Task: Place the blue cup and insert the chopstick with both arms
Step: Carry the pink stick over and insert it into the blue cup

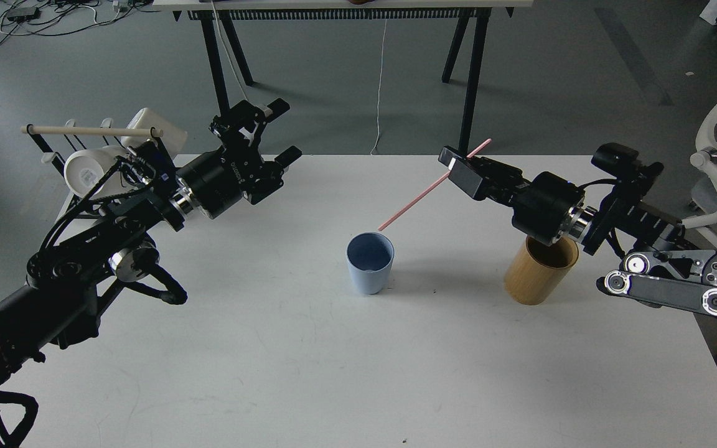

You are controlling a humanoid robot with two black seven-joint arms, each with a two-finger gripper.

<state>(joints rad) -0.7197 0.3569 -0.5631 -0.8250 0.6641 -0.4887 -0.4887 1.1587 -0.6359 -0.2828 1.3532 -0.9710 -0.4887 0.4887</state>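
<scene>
Right hand gripping chopstick, tip just short of blue cup; left hand spread, empty.

Right hand: clamped near the chopstick's upper end, the stick slanting down-left, lower tip at the cup's far rim, not yet inside. Cup upright at mid-table, clear of both arms. Bamboo cylinder under the right wrist. Left hand up beside the mug rack. To do it well, judging from this: steepen the stick, center the tip over the mouth, lower gently so the light cup doesn't tip, release only once the tip bottoms out.
</scene>
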